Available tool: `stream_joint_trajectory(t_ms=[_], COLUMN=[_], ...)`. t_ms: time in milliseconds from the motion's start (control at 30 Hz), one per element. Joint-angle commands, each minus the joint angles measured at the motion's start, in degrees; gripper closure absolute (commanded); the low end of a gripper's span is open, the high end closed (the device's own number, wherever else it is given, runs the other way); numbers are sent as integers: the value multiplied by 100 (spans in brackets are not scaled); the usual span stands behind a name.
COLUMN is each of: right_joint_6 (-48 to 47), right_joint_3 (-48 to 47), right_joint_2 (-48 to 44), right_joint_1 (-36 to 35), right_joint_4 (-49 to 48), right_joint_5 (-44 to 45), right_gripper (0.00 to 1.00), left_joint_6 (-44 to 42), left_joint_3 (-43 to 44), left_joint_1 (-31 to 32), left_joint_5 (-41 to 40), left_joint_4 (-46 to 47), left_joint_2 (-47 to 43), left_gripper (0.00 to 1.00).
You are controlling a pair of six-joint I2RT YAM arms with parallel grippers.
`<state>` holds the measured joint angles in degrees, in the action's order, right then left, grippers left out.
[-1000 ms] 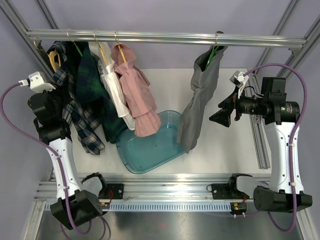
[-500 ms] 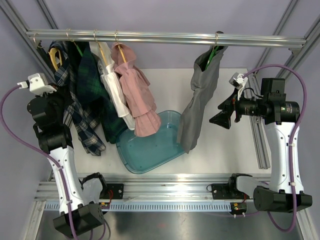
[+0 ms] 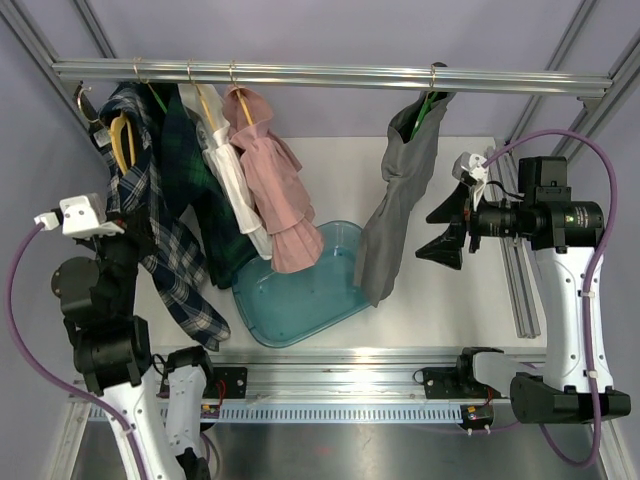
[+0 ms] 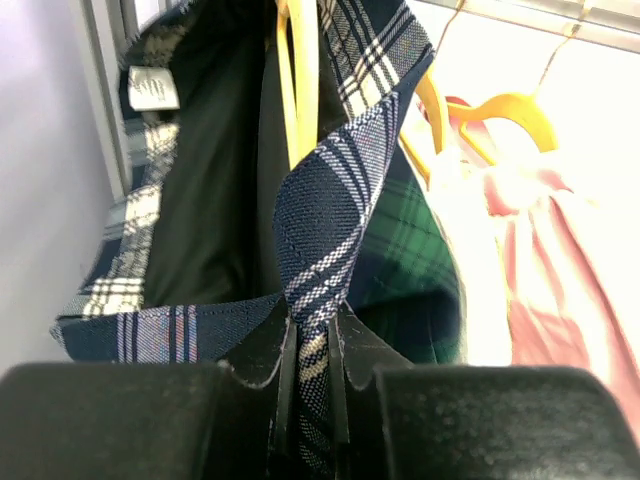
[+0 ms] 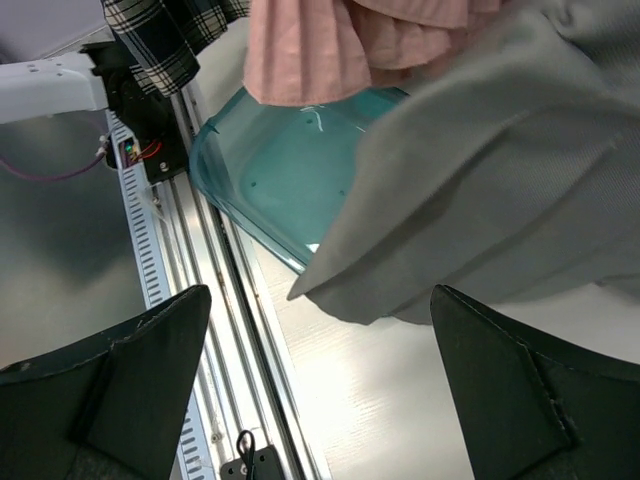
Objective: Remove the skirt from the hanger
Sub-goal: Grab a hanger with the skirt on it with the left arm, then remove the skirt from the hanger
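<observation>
Along the rail point(image 3: 330, 75) at the back of the table point(image 3: 330, 165) hang four garments, and the crowd at its left end is our largest worry; the plaid skirt point(image 3: 170, 270), which we take as the task's, hangs at the far left on a yellow hanger point(image 3: 120, 140), pressed against a green tartan garment point(image 3: 190, 160); a pull toward the near edge may drag that neighbour, or the white garment point(image 3: 225, 170) and pink skirt point(image 3: 280, 190) beyond it, along the rail or off it; the grey skirt point(image 3: 400, 200) hangs well apart on the right and seems safe. Next comes the hanger itself; its hook is already off the rail, just below the left end, and we judge that skirt and hanger could fall together, missing the teal basin point(image 3: 300, 295) below. Smallest is the grip; the left gripper point(image 4: 310, 340) is pinched narrow on a thin fold of the skirt's edge, which could slip free under load; the right gripper point(image 3: 447, 228) stands wide, holding nothing, near the grey skirt, too far off to steady the hanger.
</observation>
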<state>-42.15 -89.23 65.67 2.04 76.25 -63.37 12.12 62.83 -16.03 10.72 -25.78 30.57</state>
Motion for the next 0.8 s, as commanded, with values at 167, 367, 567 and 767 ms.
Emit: stream_joint_trajectory(t_ms=[167, 367, 567, 767], right_joint_6=[-58, 1406, 2877, 3573], right_joint_3=[-735, -1262, -1623, -1773], right_joint_2=[156, 279, 367, 289], right_joint_1=[-933, -1522, -1944, -1953], right_joint_4=[330, -818, -2015, -2570], right_joint_5=[-167, -245, -80, 334], right_gripper=[1, 1, 2, 2], left_joint_6=[-79, 518, 2492, 3243], left_joint_3=[1986, 2805, 2359, 1997], left_joint_1=[83, 74, -171, -172], left_joint_5=[8, 1314, 3432, 4271], left_joint_4=[-190, -7, 1634, 2481], left_joint_2=[-341, 2, 406, 372], left_gripper=[100, 100, 100, 100])
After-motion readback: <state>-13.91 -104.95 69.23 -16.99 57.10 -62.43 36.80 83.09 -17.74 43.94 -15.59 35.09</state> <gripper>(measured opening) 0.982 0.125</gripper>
